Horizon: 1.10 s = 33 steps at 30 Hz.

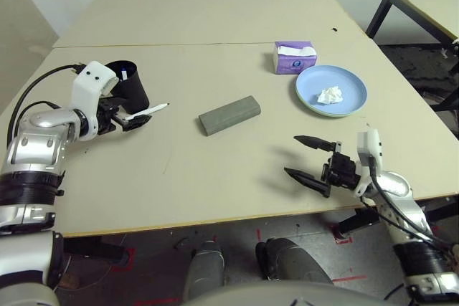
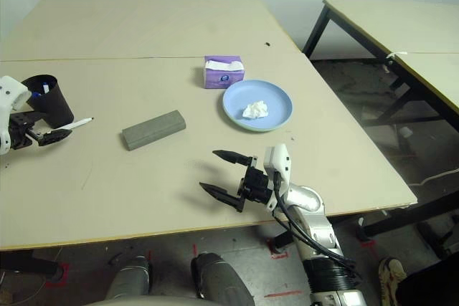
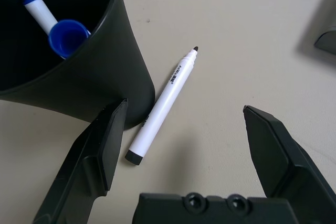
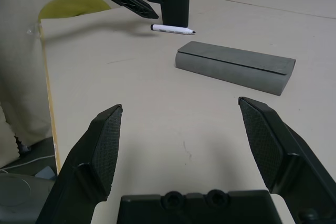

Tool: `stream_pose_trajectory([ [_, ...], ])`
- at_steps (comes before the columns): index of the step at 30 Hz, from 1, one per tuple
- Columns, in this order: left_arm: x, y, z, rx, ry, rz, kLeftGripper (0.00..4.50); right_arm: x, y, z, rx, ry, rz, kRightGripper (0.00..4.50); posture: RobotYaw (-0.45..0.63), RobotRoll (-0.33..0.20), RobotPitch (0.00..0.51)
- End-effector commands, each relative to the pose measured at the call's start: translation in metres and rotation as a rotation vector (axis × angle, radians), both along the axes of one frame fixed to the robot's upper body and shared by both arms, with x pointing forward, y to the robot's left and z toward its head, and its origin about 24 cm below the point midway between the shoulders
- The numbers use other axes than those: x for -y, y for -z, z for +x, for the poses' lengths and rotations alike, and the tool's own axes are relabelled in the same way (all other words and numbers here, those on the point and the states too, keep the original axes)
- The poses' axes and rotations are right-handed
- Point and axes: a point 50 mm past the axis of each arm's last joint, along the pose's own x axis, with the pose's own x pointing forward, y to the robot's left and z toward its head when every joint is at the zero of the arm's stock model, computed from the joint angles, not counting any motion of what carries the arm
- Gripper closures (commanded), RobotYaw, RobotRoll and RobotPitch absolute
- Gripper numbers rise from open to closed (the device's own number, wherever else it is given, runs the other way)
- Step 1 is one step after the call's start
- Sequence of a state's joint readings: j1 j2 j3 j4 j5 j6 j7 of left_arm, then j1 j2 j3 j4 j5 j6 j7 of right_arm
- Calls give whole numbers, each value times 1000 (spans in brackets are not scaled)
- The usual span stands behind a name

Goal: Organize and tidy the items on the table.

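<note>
- The left claw [image 3: 178,145] is by the black cup [image 1: 130,84], with its two fingers wide apart and nothing in them.
- A white marker [image 3: 163,106] lies flat on the surface [image 1: 215,177], touching the foot of the cup. It sits between the open fingers.
- I think the job right now is to pick up this marker and drop it in the cup. A blue-capped marker [image 3: 38,10] is already in there.
- To do it well, the claw should go lower and close on the middle of the marker, not the end, so it does not tip.
- One finger is very near the cup wall. It should not push the cup over.
- The right claw [image 1: 310,159] hangs above the near edge of the surface, wide open too, holding nothing.
- The grey glasses case [image 1: 229,115] lies in the middle of the surface.
- The crumpled tissue [image 1: 330,94] sits on the blue plate [image 1: 355,84], beside a purple tissue pack [image 1: 295,56].
</note>
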State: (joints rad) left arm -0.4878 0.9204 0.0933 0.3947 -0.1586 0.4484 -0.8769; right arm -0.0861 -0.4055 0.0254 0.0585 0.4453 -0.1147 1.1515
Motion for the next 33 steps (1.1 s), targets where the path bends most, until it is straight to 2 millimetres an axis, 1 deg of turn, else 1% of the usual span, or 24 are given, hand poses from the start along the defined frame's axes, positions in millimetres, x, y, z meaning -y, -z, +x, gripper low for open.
stream_pose_trajectory([
  [1,1,2,0,-14,-5,-15,33,0,-1,2,9,2,-8,0,-81,0,98],
  [11,-2,13,-6,-161,-47,-28,33,0,-4,4,20,-1,-10,0,-84,0,100],
  [18,-4,15,-4,-194,-84,-67,33,-1,-2,1,18,1,-12,0,-92,0,98],
  [24,-10,12,5,-183,-159,-176,33,-2,-1,0,17,-3,-19,0,-96,0,98],
  [28,-16,15,8,-190,-188,-183,33,-2,0,-1,17,-1,-21,0,-102,0,96],
  [33,-17,21,8,-224,-208,-233,33,-1,-2,0,23,8,-20,0,-111,0,90],
])
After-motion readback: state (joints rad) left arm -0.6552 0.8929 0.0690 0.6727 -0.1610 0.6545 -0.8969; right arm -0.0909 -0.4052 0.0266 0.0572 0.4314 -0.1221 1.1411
